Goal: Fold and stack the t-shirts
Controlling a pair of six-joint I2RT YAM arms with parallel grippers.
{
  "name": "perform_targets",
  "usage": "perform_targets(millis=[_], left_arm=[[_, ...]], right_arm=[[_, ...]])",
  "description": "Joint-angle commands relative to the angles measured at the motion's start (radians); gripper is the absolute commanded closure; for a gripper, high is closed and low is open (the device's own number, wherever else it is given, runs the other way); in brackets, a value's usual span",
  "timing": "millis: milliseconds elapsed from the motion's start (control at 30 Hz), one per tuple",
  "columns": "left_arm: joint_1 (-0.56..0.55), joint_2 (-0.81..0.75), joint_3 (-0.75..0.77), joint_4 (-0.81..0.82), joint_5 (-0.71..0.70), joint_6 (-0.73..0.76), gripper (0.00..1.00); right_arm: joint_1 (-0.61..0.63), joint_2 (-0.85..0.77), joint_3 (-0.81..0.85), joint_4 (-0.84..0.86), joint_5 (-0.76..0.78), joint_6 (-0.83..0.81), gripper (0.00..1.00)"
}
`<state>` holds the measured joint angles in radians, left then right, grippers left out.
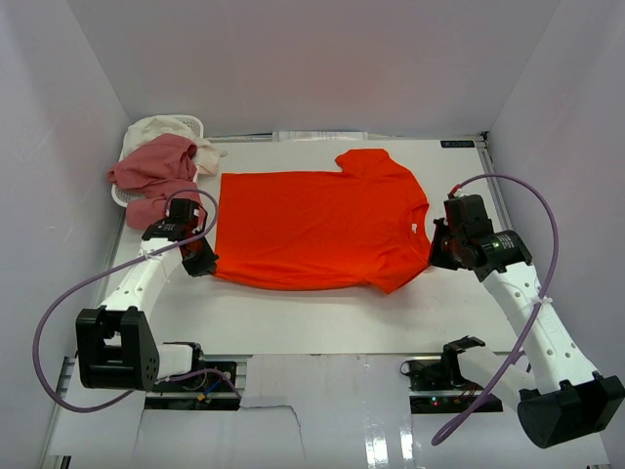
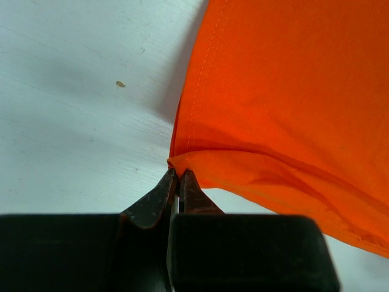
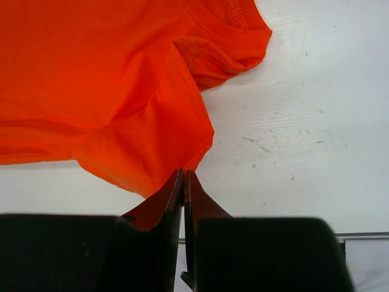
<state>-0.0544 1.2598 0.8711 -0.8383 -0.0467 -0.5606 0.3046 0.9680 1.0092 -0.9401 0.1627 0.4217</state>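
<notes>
The orange-red t-shirt (image 1: 312,230) lies spread flat in the middle of the table, collar to the right. My left gripper (image 1: 200,259) is shut on its near left hem corner, and the left wrist view (image 2: 177,169) shows the pinched fabric (image 2: 279,103). My right gripper (image 1: 437,244) is shut on the shirt's edge near the right sleeve, and the right wrist view (image 3: 184,173) shows the cloth (image 3: 109,79) lifted to the tips. The dusty pink t-shirt (image 1: 156,171) hangs crumpled over the basket at the back left. The cream-white t-shirt (image 1: 168,127) lies bunched behind it.
The small white plastic basket (image 1: 120,196) stands in the back left corner under the pink and cream shirts. White walls close in the table on the left, back and right. The table's near edge (image 1: 312,354) runs in front of the orange shirt.
</notes>
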Motion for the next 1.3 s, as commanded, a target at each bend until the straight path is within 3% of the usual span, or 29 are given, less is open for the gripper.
perform_targets(millis=[0,300,667,1267], left_arm=[[0.007,0.010,0.014,0.008,0.045,0.019,1.00],[0.007,0.016,0.042,-0.008,0.061,0.037,1.00],[0.008,-0.004,0.057,-0.022,-0.055,0.031,1.00],[0.007,0.058,0.114,-0.013,-0.082,0.027,1.00]], right_arm=[[0.004,0.017,0.055,0.037,0.028,-0.021,0.92],[0.004,0.038,0.052,0.064,0.012,-0.032,0.92],[0.004,0.060,0.055,0.089,0.012,-0.040,0.92],[0.005,0.216,0.180,0.116,0.055,-0.084,0.92]])
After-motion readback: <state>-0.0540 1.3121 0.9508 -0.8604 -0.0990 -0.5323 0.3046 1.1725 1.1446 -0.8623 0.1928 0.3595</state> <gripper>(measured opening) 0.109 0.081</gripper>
